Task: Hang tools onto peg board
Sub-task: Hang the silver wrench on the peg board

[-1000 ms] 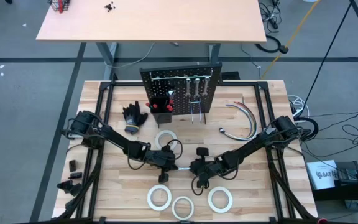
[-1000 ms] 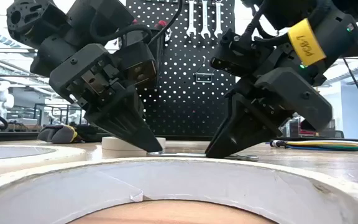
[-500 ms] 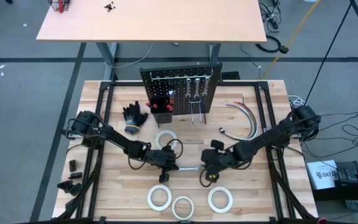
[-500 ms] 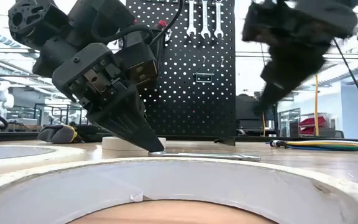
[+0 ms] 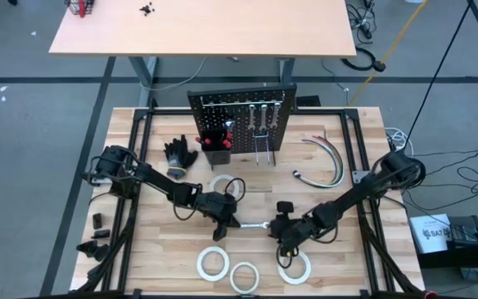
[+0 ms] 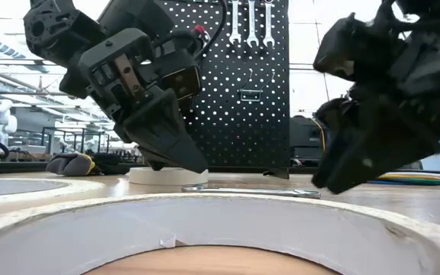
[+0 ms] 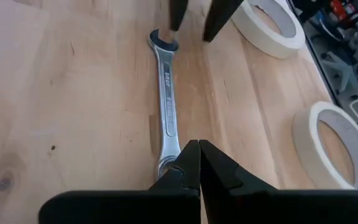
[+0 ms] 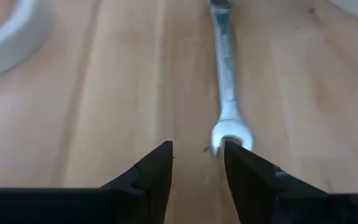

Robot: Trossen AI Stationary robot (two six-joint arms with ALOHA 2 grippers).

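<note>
High view: the right end effector [image 5: 282, 237] is seen shifted toward the near edge since half a second ago, now just off the wrench [image 5: 254, 224] end; the left end effector [image 5: 232, 222] is unchanged at the other end. The peg board [image 5: 241, 118] stands at the far side of the worktop [image 5: 347, 124].

Low view: the wrench [image 6: 250, 190] is seen lying flat between both lowered arms.

Left wrist: fingers [image 7: 190, 163] closed together at the wrench [image 7: 167, 112] end; engraved lettering unreadable.

Right wrist: fingers [image 8: 156, 165] apart, wrench [image 8: 227, 93] open end just beside one fingertip.
</note>
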